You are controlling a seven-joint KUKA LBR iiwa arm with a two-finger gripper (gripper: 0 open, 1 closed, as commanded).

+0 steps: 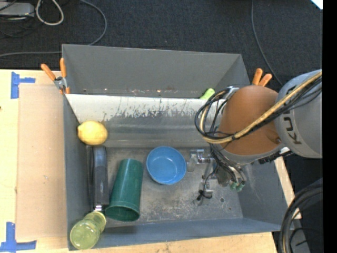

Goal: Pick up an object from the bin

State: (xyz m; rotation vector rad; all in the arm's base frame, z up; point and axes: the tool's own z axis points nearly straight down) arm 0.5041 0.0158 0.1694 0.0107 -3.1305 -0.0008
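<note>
Orange-covered arm (247, 121) hung low in the bin (158, 223).
Its tool (206, 187) stood beside the blue bowl (166, 165), probably poised to pick; clenched or released, untellable.

Site type: robotics lab / test cell, not a home or shop. Evidence:
- Industrial robot arm (305, 115) w/ orange cover (247, 123) and looped cable bundle (210, 115), reaching over a grey sheet-metal bin (152, 54).
- Floor is dark carpet (158, 15), w/ loose cables (50, 7) lying across it.
- Bin holds mixed household items, e.g. lemon (92, 133), blue bowl (166, 165), green cup (125, 190).
</note>
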